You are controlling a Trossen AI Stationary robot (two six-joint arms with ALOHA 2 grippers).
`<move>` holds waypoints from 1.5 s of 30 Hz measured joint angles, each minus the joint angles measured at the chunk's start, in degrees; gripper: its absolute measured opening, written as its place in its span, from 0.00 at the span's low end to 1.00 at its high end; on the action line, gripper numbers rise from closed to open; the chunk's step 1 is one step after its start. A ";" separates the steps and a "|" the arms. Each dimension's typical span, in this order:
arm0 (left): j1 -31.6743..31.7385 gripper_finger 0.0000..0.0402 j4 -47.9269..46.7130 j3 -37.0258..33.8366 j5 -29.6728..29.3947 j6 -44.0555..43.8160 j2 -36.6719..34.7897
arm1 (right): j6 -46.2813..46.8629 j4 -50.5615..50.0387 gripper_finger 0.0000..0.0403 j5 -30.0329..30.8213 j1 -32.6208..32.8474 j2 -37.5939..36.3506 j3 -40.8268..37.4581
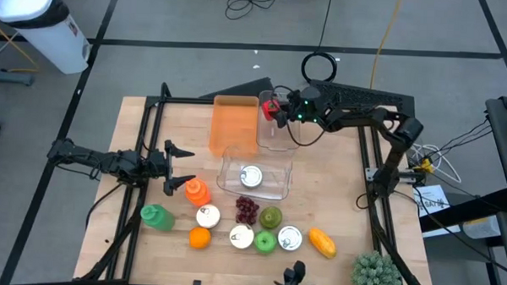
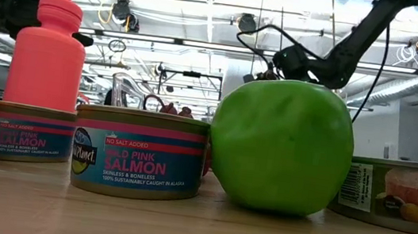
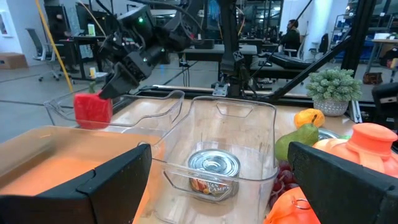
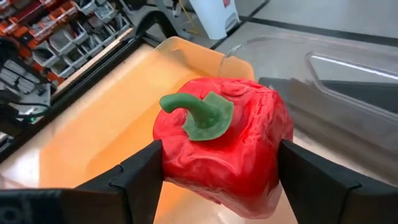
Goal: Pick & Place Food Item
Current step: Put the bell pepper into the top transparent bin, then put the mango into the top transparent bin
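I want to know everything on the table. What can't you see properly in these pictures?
- Low view: the green apple and salmon can hide the clear tub and the right gripper.
- Right wrist view: the red pepper hides what lies below it.
- High view: can labels are too small to read, like the can in the tub.
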 joint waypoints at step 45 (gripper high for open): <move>-0.01 0.98 -0.01 -0.01 0.00 -0.01 0.01 | -13.78 -38.83 0.86 -0.40 8.51 -32.17 -0.09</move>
